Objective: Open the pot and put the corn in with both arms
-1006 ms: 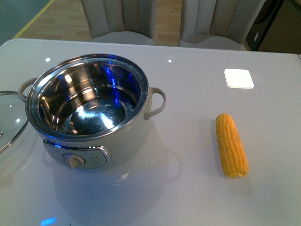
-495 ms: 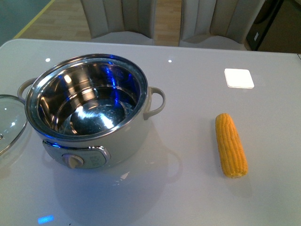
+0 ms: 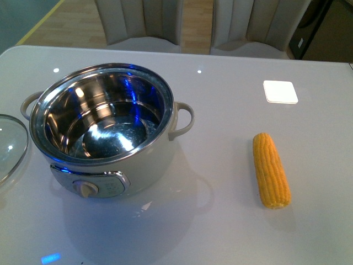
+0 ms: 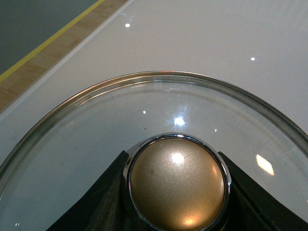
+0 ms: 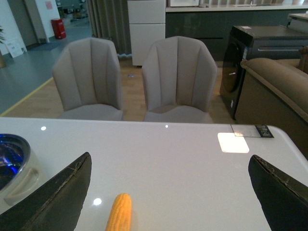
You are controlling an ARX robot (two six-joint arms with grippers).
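The cream-white pot point(image 3: 105, 132) stands open on the left of the table, its steel bowl empty. The glass lid point(image 3: 11, 146) shows at the left edge of the front view, beside the pot. In the left wrist view my left gripper point(image 4: 176, 185) is opening around the lid's beige knob point(image 4: 176, 183), black fingers point(image 4: 103, 202) on both sides, the glass lid point(image 4: 96, 125) over the white table. The corn point(image 3: 271, 169) lies on the table right of the pot. My right gripper point(image 5: 175, 192) is open above the table, and the corn's tip point(image 5: 119, 212) shows between its fingers, nearer one finger.
A ceiling light's white square reflection shows at the table's back right. Two grey chairs point(image 5: 134, 77) stand behind the table's far edge. The pot's rim and handle point(image 5: 14, 173) show at the side of the right wrist view.
The glass lid has moved further left, away from the pot, and less of it shows in the front view. The pot and the corn have not moved.
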